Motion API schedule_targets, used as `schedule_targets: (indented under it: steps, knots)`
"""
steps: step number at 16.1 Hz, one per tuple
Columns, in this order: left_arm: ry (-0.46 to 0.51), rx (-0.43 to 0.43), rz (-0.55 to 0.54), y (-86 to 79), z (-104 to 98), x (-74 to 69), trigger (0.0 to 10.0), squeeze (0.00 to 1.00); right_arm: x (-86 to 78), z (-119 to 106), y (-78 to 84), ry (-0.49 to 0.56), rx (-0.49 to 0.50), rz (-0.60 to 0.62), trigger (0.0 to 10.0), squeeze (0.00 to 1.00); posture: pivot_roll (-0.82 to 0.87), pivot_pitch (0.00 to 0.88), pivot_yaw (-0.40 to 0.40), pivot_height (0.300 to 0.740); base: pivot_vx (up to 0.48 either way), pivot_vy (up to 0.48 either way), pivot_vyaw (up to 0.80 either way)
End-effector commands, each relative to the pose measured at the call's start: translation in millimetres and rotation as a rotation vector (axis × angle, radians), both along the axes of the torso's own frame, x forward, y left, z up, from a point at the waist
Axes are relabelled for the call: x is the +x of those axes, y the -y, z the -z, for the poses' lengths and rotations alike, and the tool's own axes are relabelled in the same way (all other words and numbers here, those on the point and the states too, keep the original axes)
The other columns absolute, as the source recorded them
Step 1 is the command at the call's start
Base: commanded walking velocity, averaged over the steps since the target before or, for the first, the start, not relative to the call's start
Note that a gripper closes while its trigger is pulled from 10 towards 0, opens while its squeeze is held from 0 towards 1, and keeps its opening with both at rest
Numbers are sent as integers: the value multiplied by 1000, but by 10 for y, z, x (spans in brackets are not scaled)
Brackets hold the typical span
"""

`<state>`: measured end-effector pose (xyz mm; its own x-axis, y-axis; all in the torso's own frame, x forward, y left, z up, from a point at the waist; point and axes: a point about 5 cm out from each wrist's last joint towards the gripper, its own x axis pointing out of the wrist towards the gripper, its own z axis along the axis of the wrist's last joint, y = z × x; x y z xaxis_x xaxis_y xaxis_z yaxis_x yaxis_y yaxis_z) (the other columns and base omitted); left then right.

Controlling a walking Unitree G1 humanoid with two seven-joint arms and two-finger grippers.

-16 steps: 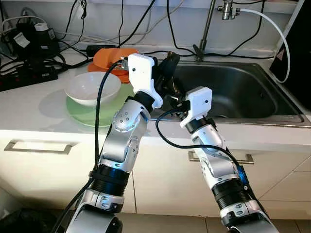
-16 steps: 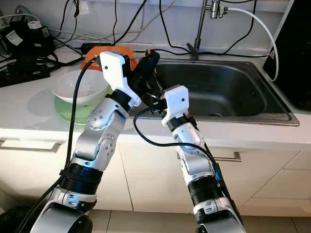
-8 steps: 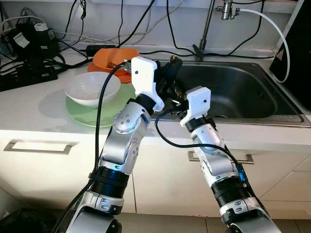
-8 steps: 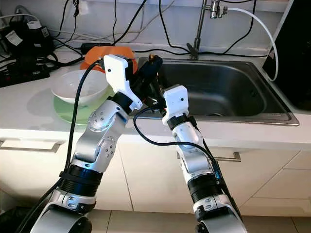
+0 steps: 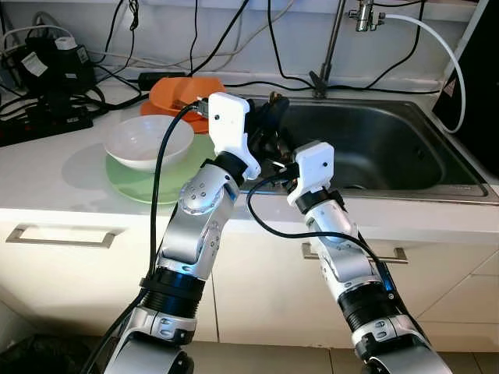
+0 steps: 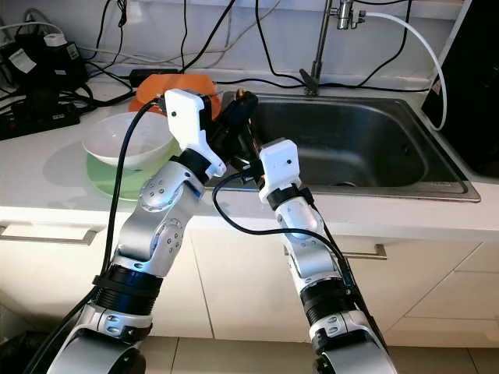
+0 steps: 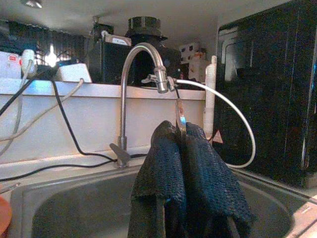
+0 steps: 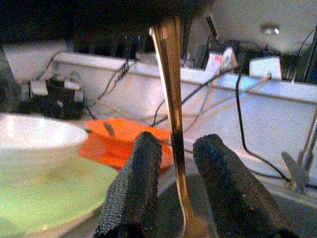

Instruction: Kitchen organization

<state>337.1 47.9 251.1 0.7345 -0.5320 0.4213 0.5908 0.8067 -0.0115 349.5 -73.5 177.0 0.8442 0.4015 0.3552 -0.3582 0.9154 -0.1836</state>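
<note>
Gold spoon [image 8: 171, 99] pinched in left gripper [image 7: 181, 148]; right gripper [image 8: 173, 193] parted around handle; no legible writing.

Slim gold metal utensil handle [image 8: 171, 99] upright at left end of stainless steel sink basin [image 5: 405, 148], pinched in left gripper [image 7: 181, 148]. Right gripper [image 8: 176, 183] just below, fingers either side of handle. Left of handle: white ceramic bowl [image 5: 148, 142] on pale green round plate [image 5: 132, 181]; orange plastic dish [image 5: 179, 93] behind bowl. Chrome tap [image 5: 331, 47] behind-right.

Gold utensil [image 8: 171, 99]: top hidden behind dark blur, bowl end cut off at frame edge.
</note>
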Motion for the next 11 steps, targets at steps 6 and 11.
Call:
schedule_targets:
  steps: [6,11]
  knots:
    - [53,-4,70,97,-112,-85,10000,0,91,157,156,-104,-7,126,10000,0,13,0,11,740,0,0,0]
    - [48,4,88,105,-99,-94,10000,0,111,89,147,-78,16,138,10000,0,14,0,15,740,0,0,0]
